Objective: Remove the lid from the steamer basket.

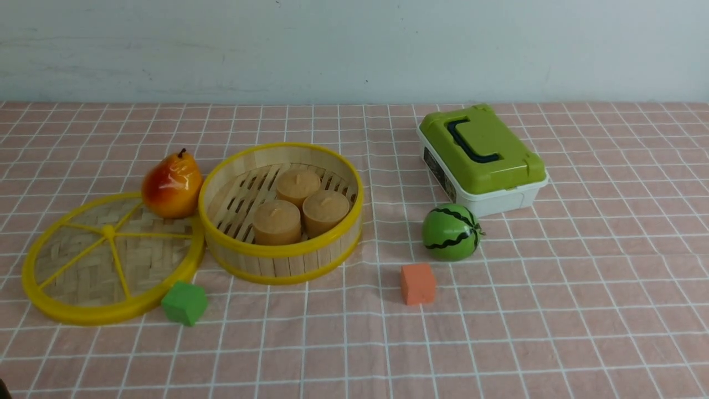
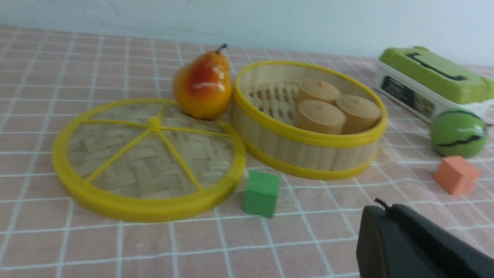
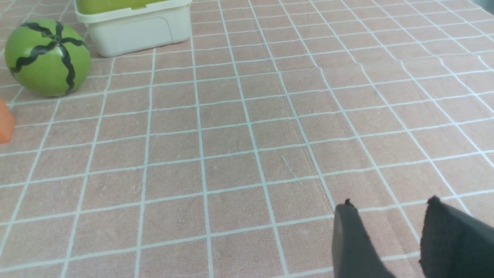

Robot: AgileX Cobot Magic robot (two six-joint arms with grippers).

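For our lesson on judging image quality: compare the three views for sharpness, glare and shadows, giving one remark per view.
Front view: sharp, even light, soft shadows beside the steamer basket and orange cube. Left wrist view: softly blurred throughout, a white glare patch on the pear, the left gripper a dark shape. Right wrist view: cloth grid crisp, the right gripper fingers dark, the watermelon lit evenly.

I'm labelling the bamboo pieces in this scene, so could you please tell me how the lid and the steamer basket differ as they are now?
The lid is a flat woven disc with yellow spokes, lying on the tablecloth; the steamer basket has upright slatted walls and a slatted floor. The lid carries a pear, resting on its rim; the basket, open, holds three tan cylinders. Both are round bamboo with yellow rims.
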